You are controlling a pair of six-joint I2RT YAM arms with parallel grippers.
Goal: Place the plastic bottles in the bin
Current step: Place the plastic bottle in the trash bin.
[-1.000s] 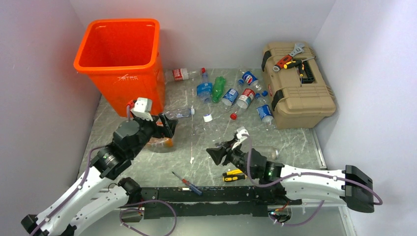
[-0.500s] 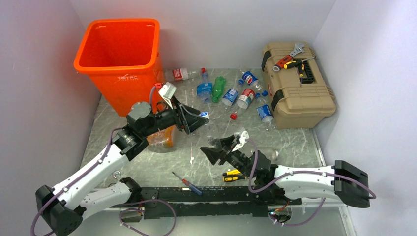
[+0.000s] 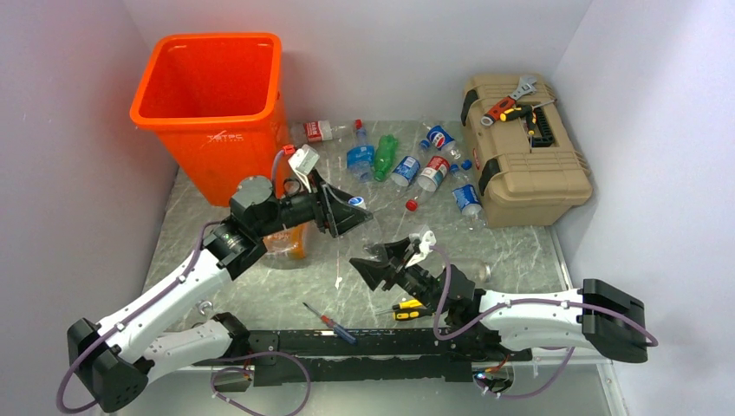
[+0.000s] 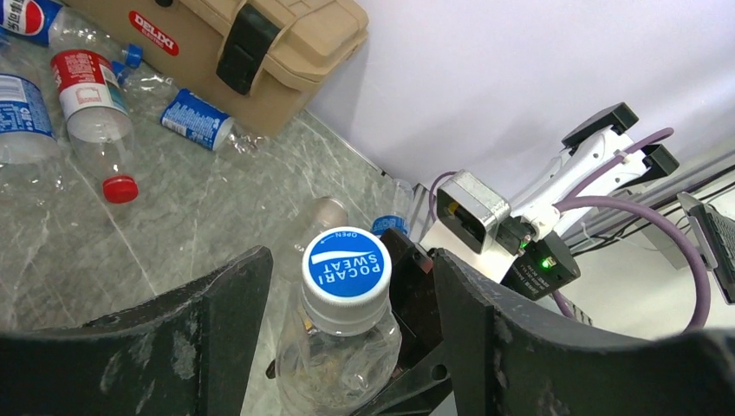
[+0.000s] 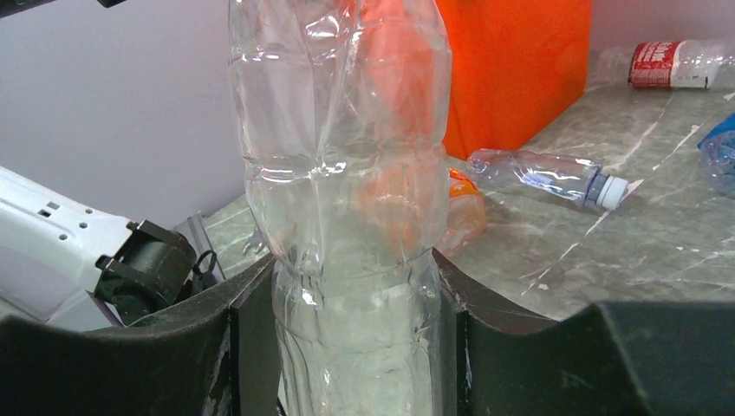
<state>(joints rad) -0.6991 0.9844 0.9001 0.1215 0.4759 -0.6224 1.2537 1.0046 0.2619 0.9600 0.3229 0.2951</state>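
Note:
My right gripper is shut on the body of a clear, label-less plastic bottle, held above the table mid-scene. Its blue cap points toward my left gripper, whose open jaws stand either side of the neck with a gap on each side. In the top view the left gripper sits just right of the orange bin. Several more bottles lie at the back of the table. An orange-tinted one lies under the left arm.
A tan toolbox with tools on its lid stands at the right rear. Three screwdrivers lie near the front rail. A clear bottle rests beside the right arm. A white-capped bottle lies in front of the bin.
My left arm swung right from the orange-tinted bottle and brought its jaws around the cap end of the held bottle, narrowing them. The right gripper shifted slightly left with its bottle.

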